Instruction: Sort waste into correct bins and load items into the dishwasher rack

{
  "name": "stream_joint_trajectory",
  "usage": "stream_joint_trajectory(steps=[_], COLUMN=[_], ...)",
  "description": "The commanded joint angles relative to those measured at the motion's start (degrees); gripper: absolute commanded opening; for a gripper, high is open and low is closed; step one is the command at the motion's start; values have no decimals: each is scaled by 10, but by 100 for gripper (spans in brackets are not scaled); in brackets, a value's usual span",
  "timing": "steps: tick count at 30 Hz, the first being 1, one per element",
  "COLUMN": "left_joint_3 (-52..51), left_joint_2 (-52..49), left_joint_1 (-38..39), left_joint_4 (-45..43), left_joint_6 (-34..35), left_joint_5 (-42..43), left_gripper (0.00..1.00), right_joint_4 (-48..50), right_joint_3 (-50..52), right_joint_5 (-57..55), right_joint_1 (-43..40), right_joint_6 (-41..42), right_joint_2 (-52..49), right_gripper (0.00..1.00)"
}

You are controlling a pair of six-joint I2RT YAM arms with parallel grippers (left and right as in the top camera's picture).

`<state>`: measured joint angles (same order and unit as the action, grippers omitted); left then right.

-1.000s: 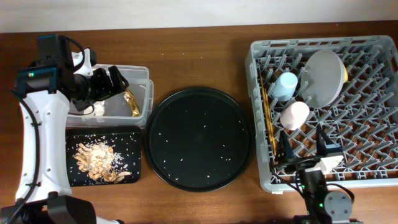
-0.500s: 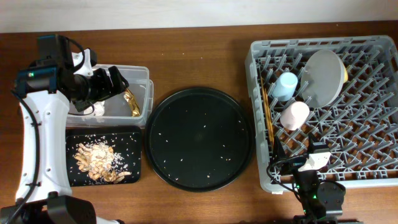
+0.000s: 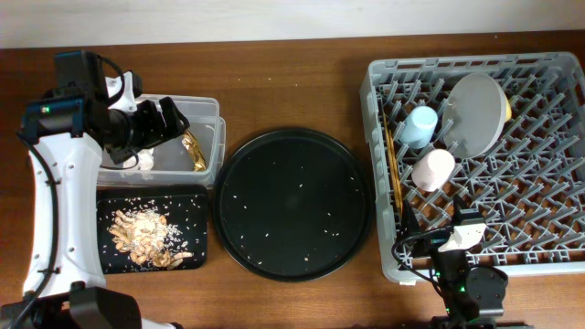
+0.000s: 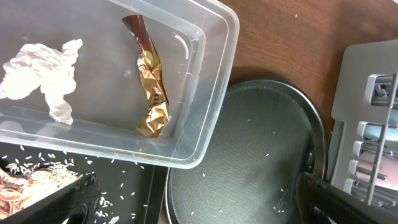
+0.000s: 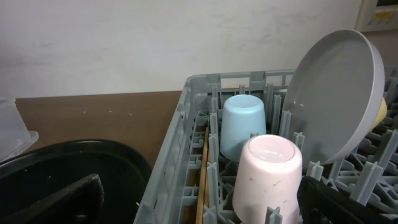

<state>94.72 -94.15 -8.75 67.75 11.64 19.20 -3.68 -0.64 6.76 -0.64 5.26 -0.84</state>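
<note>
Dark brown wood forms the worktop [image 3: 292, 82], with a pale wall along its far edge. From overhead we see little of the yellow bowl [image 3: 505, 108], only a sliver behind the tilted plate [image 5: 336, 93]. The chopsticks [image 3: 394, 178] show as a thin strip between pegs at the rack's left side. The right arm is cut off by the lower frame edge, and the left arm covers part of the clear tub [image 3: 208, 137].

That tub holds the crumpled tissue [image 4: 43, 68] and, apart from it, the foil wrapper [image 4: 152, 87] near the right wall. Just in front sits the small black tray [image 3: 196, 233] with the food scraps [image 3: 142, 233] and pale grains. The rack [image 3: 539, 210] carries the blue cup [image 5: 242, 124] and the pink cup [image 5: 270, 165], both upside down, beside the plate.

We find the left claw [image 4: 199, 186] spread wide above the tub with nothing in it. The right claw [image 5: 200, 183] is equally wide and empty at the rack's near left corner.

The round black tray [image 3: 292, 203] fills the middle, close to the tub and rack; bare wood lies behind it
</note>
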Motion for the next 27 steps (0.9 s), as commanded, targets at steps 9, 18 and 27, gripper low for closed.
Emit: stream_joint_trajectory(steps=[9,18,27], left_joint_3=[0,-5,-156], left_joint_2=[10,100,314], left_joint_1=[0,20,58], left_joint_4=[0,47,47], left_joint_6=[3,3,3], left_joint_5=[-2,-75,-176], left_gripper=[99,99,99], right_joint_4=[-3,-3,-3], right_joint_3=[3,3,3], right_joint_5=[-5,-5,-5], right_joint_1=[3,3,3], right_joint_6=[-5,-5,-5], right_joint_2=[6,6,6], right_gripper=[98,98,98])
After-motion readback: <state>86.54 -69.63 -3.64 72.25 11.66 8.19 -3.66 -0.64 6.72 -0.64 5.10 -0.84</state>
